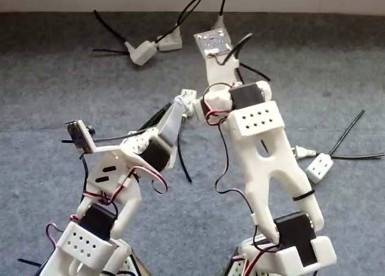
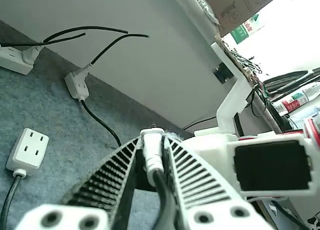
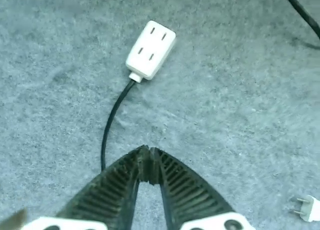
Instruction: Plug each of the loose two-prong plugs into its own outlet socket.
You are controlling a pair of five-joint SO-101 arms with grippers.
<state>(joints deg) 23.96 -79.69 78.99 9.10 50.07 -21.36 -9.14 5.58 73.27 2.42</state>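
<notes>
Grey carpet-like cloth covers the table (image 1: 337, 77).

High view:
- The left end effector (image 1: 183, 101) is raised over mid-table and clamped on a white plug (image 1: 189, 96).
- The plug's long axis lies along the fingers, slanting toward the far right. Its black cord (image 1: 180, 150) runs back along the gripper and out to the left.
- At the right edge a loose plug (image 1: 304, 151) lies flat just beside an outlet socket (image 1: 319, 167). Its long axis runs across the table and its cord leaves toward the right edge.
- Two white cord ends (image 1: 153, 47) lie together at the far left.

Left wrist view:
- The left end effector (image 2: 152, 155) grips the white plug (image 2: 152, 147) between ribbed fingers (image 2: 117, 170).
- The plug's nose points out past the fingertips and the cord runs back toward the wrist. I cannot make out the prongs.
- A four-slot socket (image 2: 28, 149) lies flat on the table, slots up.

Right wrist view:
- The right end effector (image 3: 148, 165) hangs above the table, fingers pressed together and holding nothing.
- The four-slot socket (image 3: 150, 49) lies face up, its long axis in line with its cord.
- A second plug (image 3: 306, 208) lies flat, well apart from the socket, with both prongs showing.
</notes>
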